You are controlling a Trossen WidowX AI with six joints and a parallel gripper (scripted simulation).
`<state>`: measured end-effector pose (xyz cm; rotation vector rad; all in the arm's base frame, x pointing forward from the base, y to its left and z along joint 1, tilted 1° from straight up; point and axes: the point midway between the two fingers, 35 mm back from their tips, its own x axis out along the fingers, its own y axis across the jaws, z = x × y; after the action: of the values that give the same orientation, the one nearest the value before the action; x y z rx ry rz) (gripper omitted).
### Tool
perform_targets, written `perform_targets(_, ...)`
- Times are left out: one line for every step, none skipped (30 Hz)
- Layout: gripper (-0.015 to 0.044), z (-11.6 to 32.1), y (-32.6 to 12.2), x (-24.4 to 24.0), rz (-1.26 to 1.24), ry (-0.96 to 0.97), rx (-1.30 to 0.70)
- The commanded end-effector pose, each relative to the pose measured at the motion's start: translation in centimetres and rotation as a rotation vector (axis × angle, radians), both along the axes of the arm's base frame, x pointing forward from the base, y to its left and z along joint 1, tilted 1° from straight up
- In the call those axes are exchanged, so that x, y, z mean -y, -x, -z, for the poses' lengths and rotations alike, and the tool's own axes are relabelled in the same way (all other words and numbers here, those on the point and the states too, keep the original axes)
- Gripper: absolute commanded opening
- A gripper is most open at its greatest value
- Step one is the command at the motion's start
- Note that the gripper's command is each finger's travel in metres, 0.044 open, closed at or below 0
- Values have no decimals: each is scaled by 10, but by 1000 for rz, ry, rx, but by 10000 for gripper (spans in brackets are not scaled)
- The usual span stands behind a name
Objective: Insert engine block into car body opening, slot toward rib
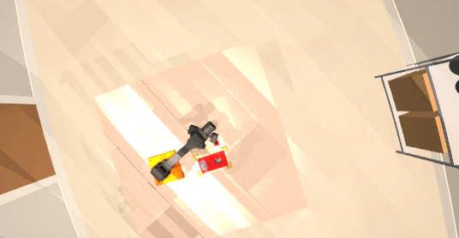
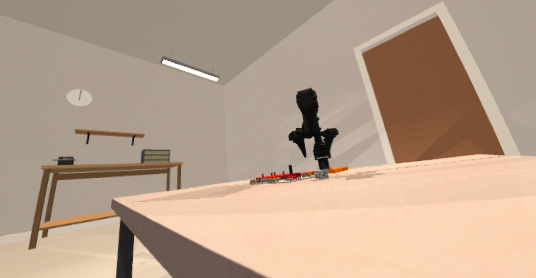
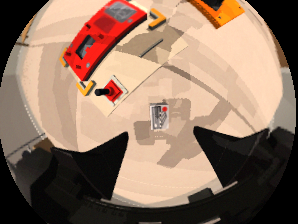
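My gripper [image 1: 204,133] [image 2: 313,152] [image 3: 161,132] is open and empty, above the table. The engine block [image 3: 159,116], small and grey with a red dot at one corner, lies on the table ahead of the fingertips and roughly centred between them in the wrist view. A small grey block [image 2: 321,174] shows low in front of the arm in the exterior view; the gripper hides it in the top view. The red car body [image 1: 211,156] [image 3: 104,23] lies flat with its dark opening [image 3: 86,46] facing up. The rib inside cannot be made out.
A red square piece [image 3: 115,92] with a black upright peg stands beside the car body. Yellow corner brackets [image 3: 86,88] surround the body on a pale sheet [image 3: 173,48]. A thin dark bar [image 3: 151,46] lies there. The arm stands on an orange plate [image 1: 175,175] [image 3: 220,19].
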<state>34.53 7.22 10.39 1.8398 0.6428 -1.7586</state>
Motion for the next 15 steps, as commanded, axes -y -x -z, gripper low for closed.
perform_targets(440, 20, 2, 0, 7, -1, -16)
perform_targets(440, 20, 2, 0, 7, -1, -16)
perform_targets(440, 20, 2, 0, 7, -1, -16)
perform_targets(440, 21, 2, 0, 7, -1, -16)
perform_targets(440, 25, 2, 0, 7, -1, -16)
perform_targets(440, 30, 1, 0, 7, -1, -16)
perform_targets(440, 34, 1, -1, 7, -1, -16)
perform_targets(440, 35, 1, -1, 7, -1, -16)
perform_targets(440, 35, 1, -1, 7, -1, -16)
perform_targets(440, 35, 1, -1, 7, -1, -16)
perform_targets(440, 35, 1, -1, 7, -1, -16)
perform_targets(440, 36, 1, -1, 7, -1, -16)
perform_targets(440, 37, 1, -1, 7, -1, -16)
perform_targets(440, 39, 1, -1, 7, -1, -16)
perform_targets(440, 40, 0, -1, 7, -1, -16)
